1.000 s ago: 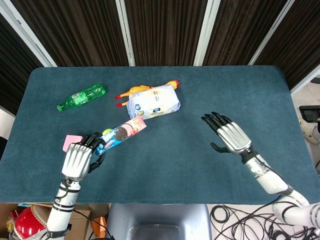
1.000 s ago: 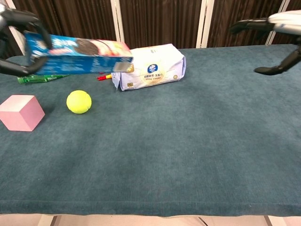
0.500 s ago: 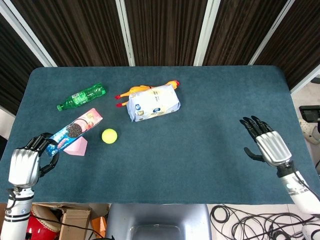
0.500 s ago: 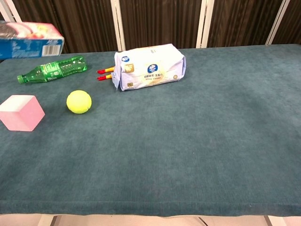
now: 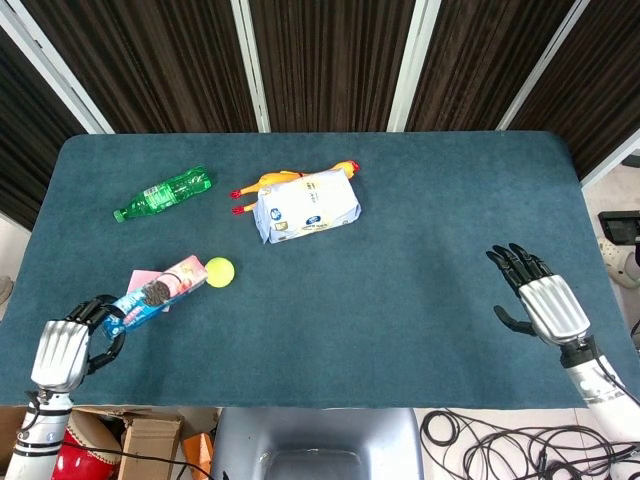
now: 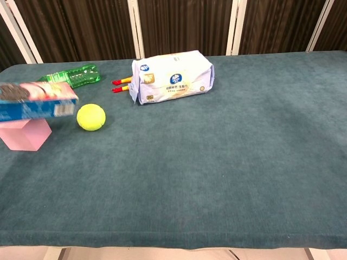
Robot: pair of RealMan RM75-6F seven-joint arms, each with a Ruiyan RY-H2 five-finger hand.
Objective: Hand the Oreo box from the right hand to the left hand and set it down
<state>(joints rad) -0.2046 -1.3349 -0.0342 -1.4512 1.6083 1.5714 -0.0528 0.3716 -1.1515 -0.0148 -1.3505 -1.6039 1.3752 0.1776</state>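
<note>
Clearly Oreo box (image 5: pixel 155 293) in left robot hand (image 5: pixel 62 354)

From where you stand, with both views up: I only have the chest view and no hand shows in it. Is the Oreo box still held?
Observer: Yes. In the head view the left hand grips the near end of the Oreo box, close to the table's front-left edge.
Operator: And my right hand?
Observer: The right hand holds nothing; its fingers are spread, near the front-right edge of the table.
Operator: What's under the box if I lower it?
Observer: From above, the box covers part of the pink block, and its far end points at the tennis ball, very close to it.
</note>
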